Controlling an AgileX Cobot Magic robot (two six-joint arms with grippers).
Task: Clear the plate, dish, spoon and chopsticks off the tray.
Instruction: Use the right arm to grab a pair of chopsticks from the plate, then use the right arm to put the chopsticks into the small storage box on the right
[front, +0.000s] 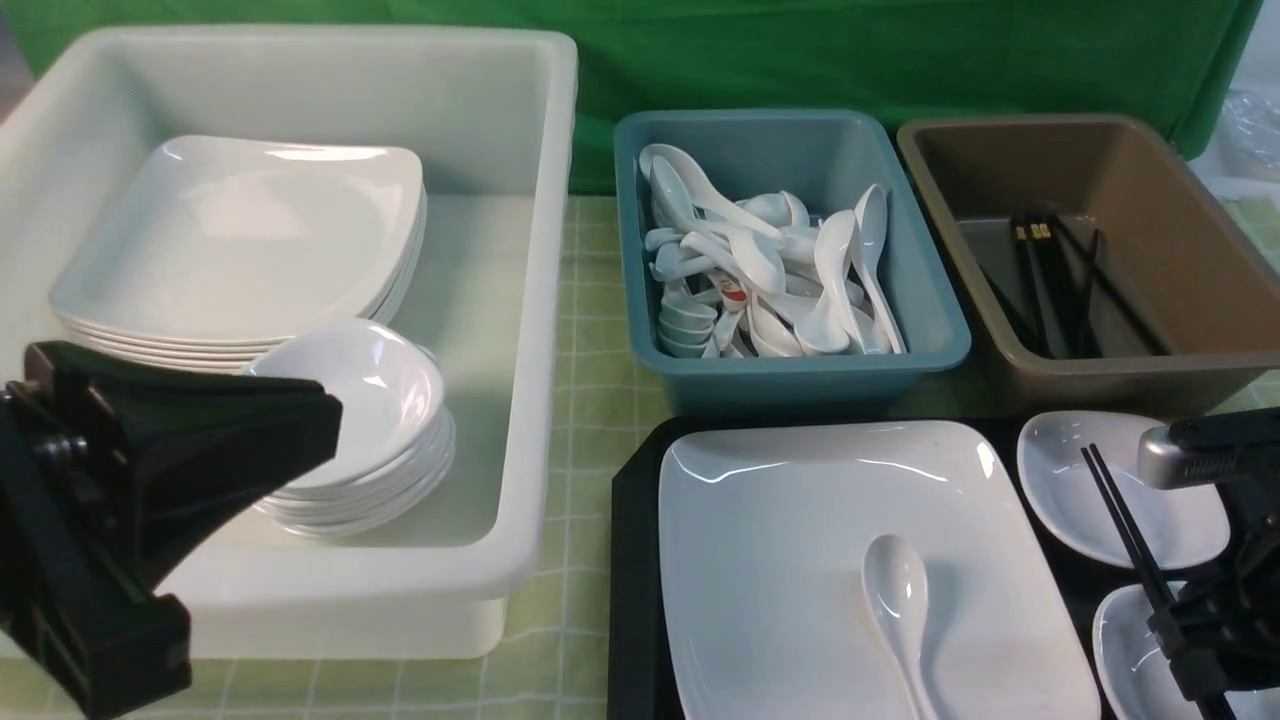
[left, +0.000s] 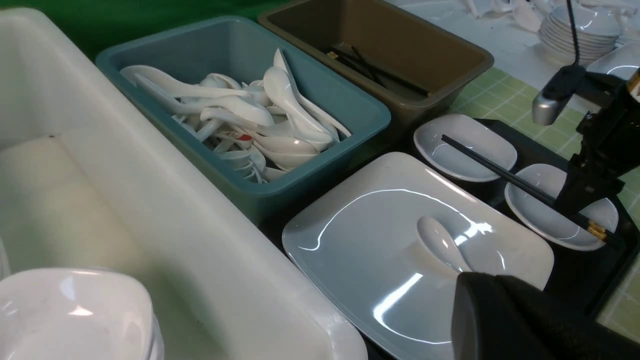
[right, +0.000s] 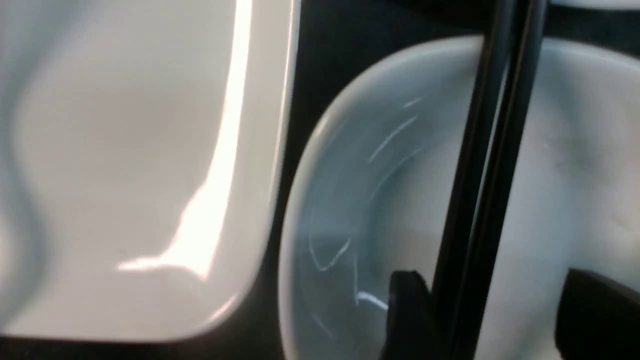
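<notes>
Front view: chopsticks (front: 1120, 515) are shown resting across small bowls (front: 1060, 490) at the right end of the tray (front: 630, 560), straddled by the spread-open right gripper (front: 1180, 640), which should be centred over both sticks before being closed.

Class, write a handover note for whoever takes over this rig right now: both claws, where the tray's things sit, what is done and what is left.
Left claw: by the white tub, nothing seen in it; open or shut unclear.
Right claw: open, straddling the chopsticks, which lie across the far dish and near dish on the tray.
Plate: on the tray, spoon lying on it.
Done: nothing cleared yet.
Left: chopsticks, spoon, plate, both dishes.
</notes>
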